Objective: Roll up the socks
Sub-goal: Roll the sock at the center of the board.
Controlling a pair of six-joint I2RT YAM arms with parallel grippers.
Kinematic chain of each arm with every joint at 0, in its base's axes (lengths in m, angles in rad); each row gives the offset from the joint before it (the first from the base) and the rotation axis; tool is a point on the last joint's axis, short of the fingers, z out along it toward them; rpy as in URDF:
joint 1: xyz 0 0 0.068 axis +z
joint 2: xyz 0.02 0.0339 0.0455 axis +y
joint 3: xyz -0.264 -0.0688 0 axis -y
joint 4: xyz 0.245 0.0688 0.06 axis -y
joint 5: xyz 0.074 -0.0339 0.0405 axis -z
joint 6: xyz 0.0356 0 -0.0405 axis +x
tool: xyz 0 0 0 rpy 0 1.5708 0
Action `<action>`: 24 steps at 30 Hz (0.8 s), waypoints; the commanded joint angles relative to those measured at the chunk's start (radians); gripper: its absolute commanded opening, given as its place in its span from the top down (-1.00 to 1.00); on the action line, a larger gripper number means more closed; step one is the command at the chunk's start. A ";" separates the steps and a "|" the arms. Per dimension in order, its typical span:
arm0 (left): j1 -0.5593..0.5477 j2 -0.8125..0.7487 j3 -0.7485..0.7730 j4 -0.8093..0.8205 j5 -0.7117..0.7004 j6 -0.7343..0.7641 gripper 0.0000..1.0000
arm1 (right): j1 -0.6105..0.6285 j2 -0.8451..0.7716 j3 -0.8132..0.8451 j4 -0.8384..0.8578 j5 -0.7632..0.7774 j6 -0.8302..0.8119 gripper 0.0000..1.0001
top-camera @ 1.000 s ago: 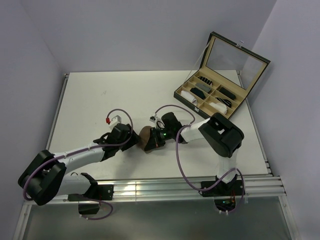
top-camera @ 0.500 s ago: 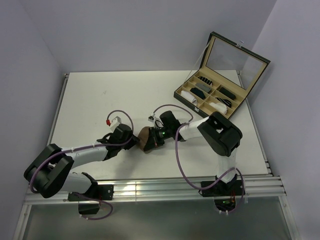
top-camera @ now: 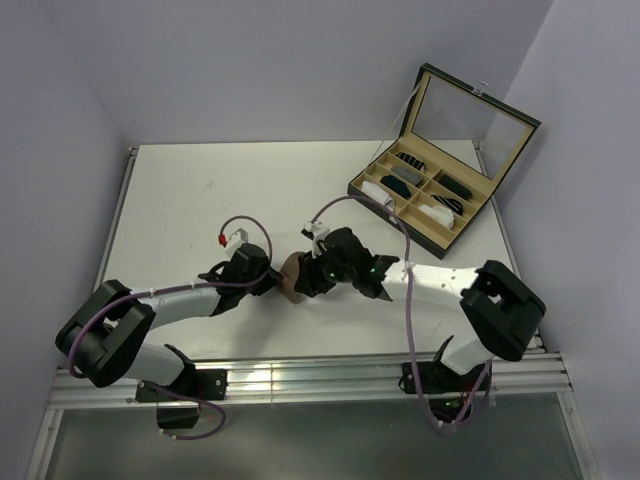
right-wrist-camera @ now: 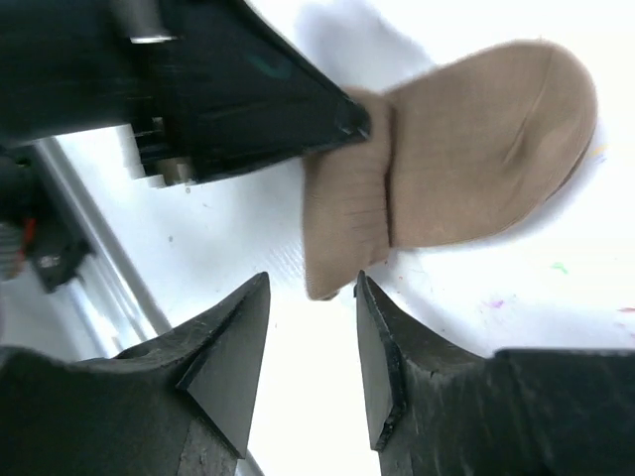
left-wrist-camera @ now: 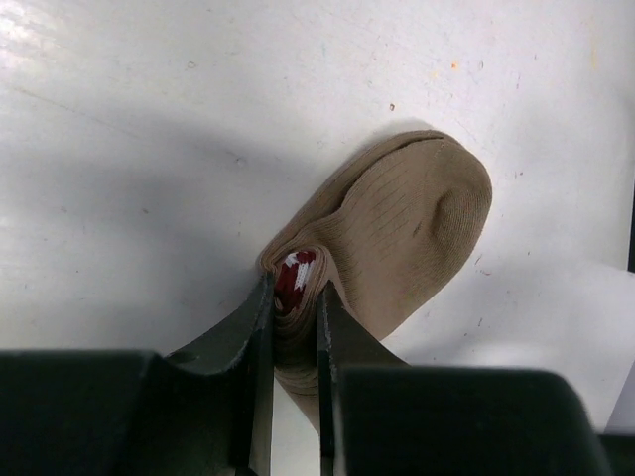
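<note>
Clamping the rolled end of the tan-brown ribbed fabric sock [left-wrist-camera: 407, 238], the left gripper [left-wrist-camera: 295, 297] has its two fingers pressed together on the wound layers. The dark red-and-white striped cuff shows at the core of the roll, right between them. This grip appears intended to stop the wound portion from springing open while the rest of the fabric is handled.

The sock lies on the white table [top-camera: 200, 190], near its middle, between the two arms. Its rounded toe end is flat and unrolled, pointing away from the left gripper. In the overhead view only a small brown patch [top-camera: 292, 275] shows between the two grippers.

The right gripper [right-wrist-camera: 313, 288] has its fingers apart and grips nothing. It hangs just beside the folded edge of the sock, opposite the left gripper, with the gap between its fingers facing that edge. Judged from this pose, it is placed to take hold of the roll or to tuck the loose end. No second loose sock shows in any view.

The black hinged case with a tan compartmented lining [top-camera: 468, 228] stands at the far right of the table, well apart from the work, with its glass-panelled lid [top-camera: 470, 110] propped open. Its compartments hold small sock rolls:
- a white roll [top-camera: 375, 190]
- a grey roll [top-camera: 400, 178]
- a plain black roll [top-camera: 455, 188]
- a striped roll [top-camera: 410, 160]

Some compartments look vacant, though this cannot be confirmed from the overhead view.
</note>
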 commanded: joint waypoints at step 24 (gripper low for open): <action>0.002 0.157 0.083 -0.081 0.209 0.143 0.99 | 0.355 0.105 0.030 0.042 0.761 -0.251 -0.04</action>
